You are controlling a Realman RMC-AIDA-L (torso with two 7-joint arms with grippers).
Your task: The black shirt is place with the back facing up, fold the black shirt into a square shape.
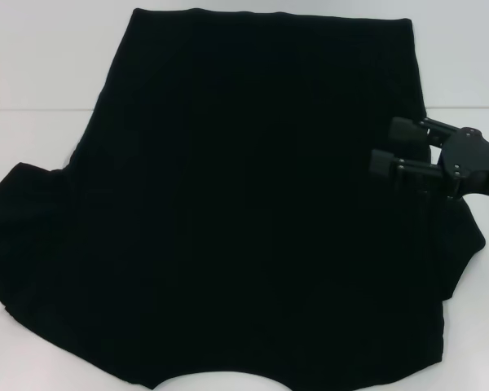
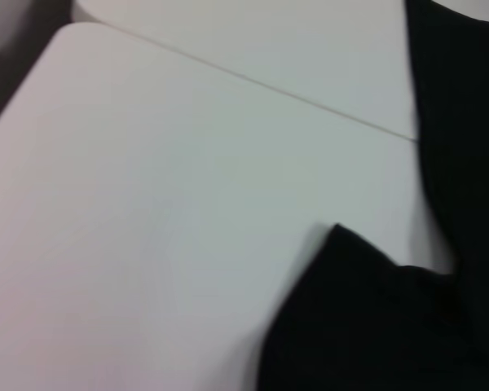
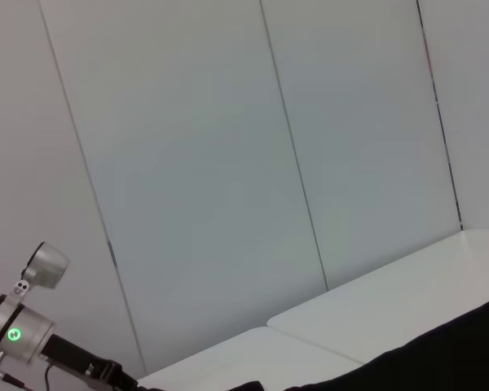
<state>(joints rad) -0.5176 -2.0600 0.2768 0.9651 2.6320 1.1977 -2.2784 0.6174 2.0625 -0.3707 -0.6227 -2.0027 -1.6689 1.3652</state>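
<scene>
Only the right sleeve looks folded in yet: the black shirt (image 1: pixel 244 212) lies spread flat across the white table (image 1: pixel 33 81), the left sleeve out to the side. The right tool (image 1: pixel 383 148) hovers over the shirt's right edge, fingers apart and holding nothing. The left tool is out of the head view. Every other fold appears still ahead.
</scene>
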